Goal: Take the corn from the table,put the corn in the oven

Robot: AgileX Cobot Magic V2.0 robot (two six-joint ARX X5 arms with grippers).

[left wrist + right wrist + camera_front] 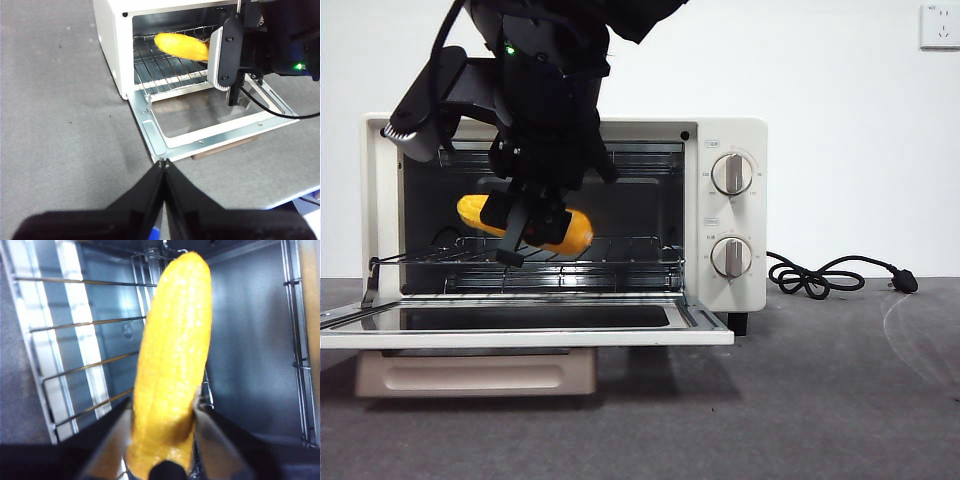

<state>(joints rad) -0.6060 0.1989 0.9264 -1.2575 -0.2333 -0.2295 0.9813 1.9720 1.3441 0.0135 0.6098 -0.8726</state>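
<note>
Dark grey, matte and faintly speckled, the table (820,400) carries a cream-white boxy toaster oven (725,215) with two round knobs, its glass door (520,325) dropped flat in front and a black power cord (820,275) coiled beside it. Reaching in from above, the right gripper (525,225) grips the glossy yellow-orange corn cob (575,232) between its two black jaws, clamped on the cob's sides around its middle. The cob's long axis runs roughly left to right across the oven cavity; seen from the front it lies nearly level and slightly slanted, sticking out on both sides of the jaws. It hangs inside the oven just above the wire rack (620,255). The left gripper (164,167) waits over bare table outside the door's corner, jaws closed together on nothing.
</note>
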